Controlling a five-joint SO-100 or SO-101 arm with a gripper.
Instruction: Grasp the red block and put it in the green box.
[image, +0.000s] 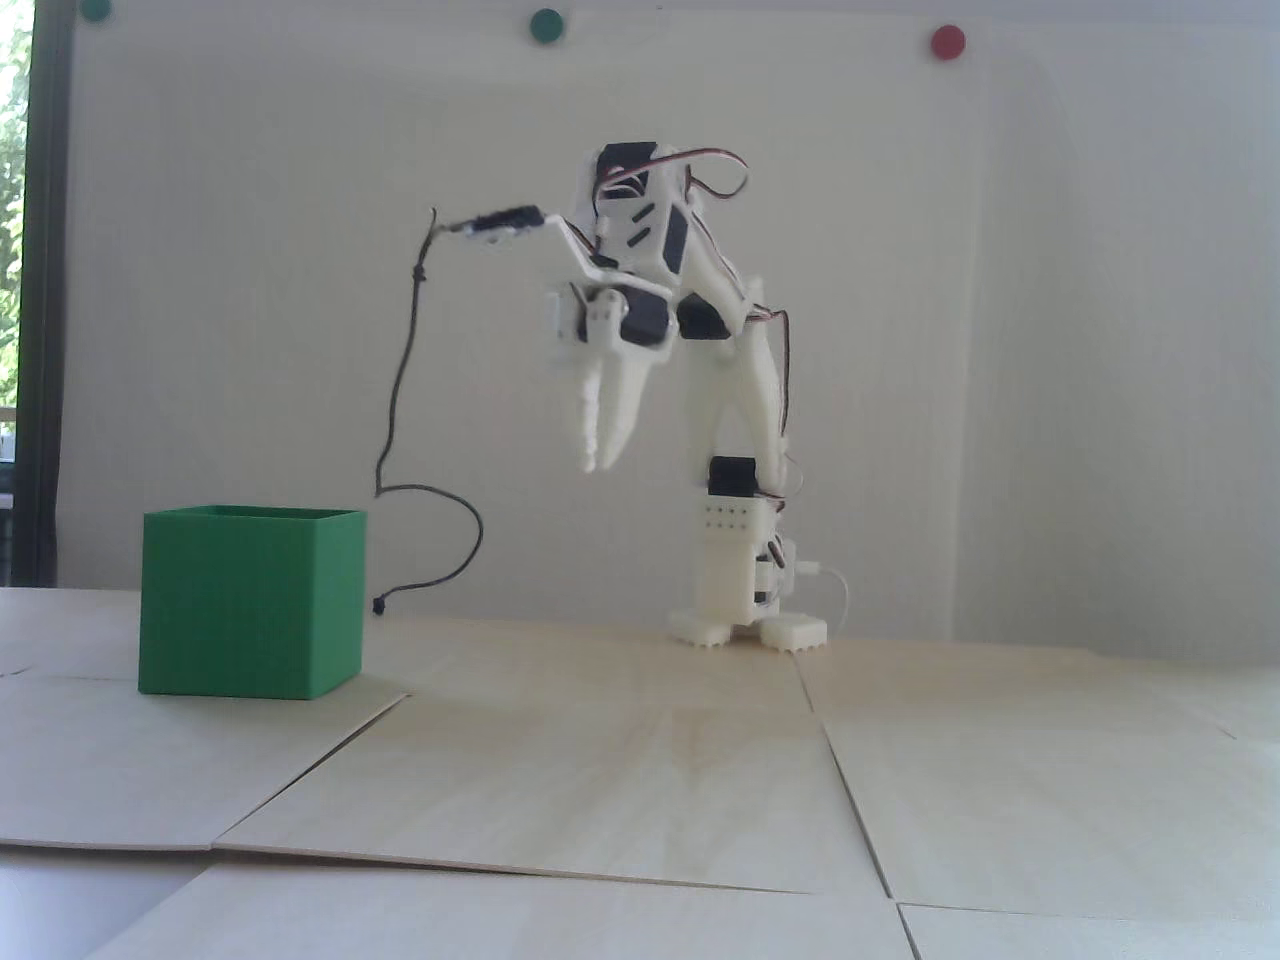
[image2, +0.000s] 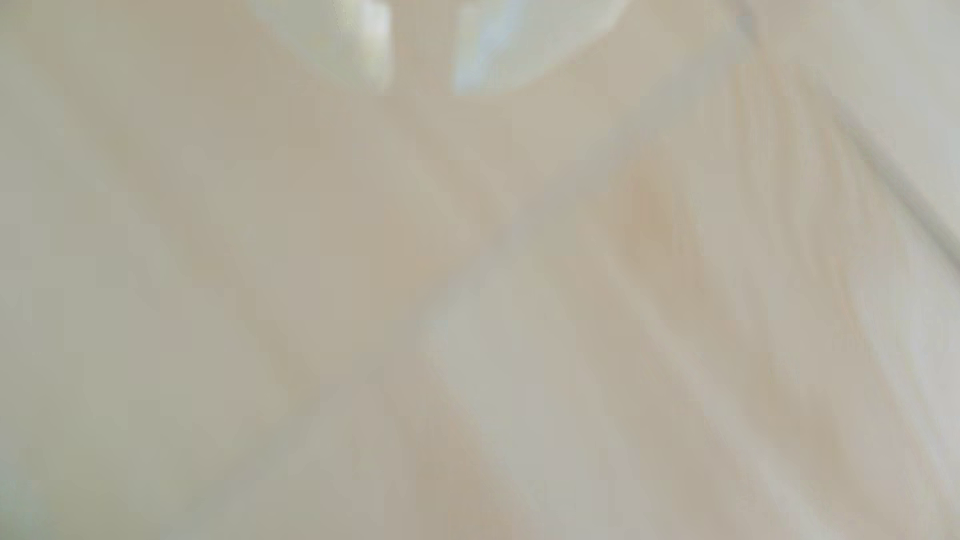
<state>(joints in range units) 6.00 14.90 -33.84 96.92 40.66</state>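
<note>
The green box (image: 250, 605) stands upright on the pale wooden table (image: 640, 790) at the left of the fixed view, its open top level and one vertical edge turned toward the camera; its inside is hidden from this low angle. No red block shows in either view, so I cannot tell where it is. Well to the right of the box and higher than its rim, the white arm (image: 730, 400) rises from its base (image: 745, 600) at the back of the table, folds over at the top and hangs the claw (image: 600, 462) down, tips pointing at the table and slightly left. The two fingers lie close together with only a thin gap near the tips and nothing seen between them. A thin dark cable (image: 405, 400) droops from the wrist toward the table beside the box. The wrist view is badly blurred: only pale wood grain and two whitish finger shapes (image2: 353, 46) at the top edge can be made out.
</note>
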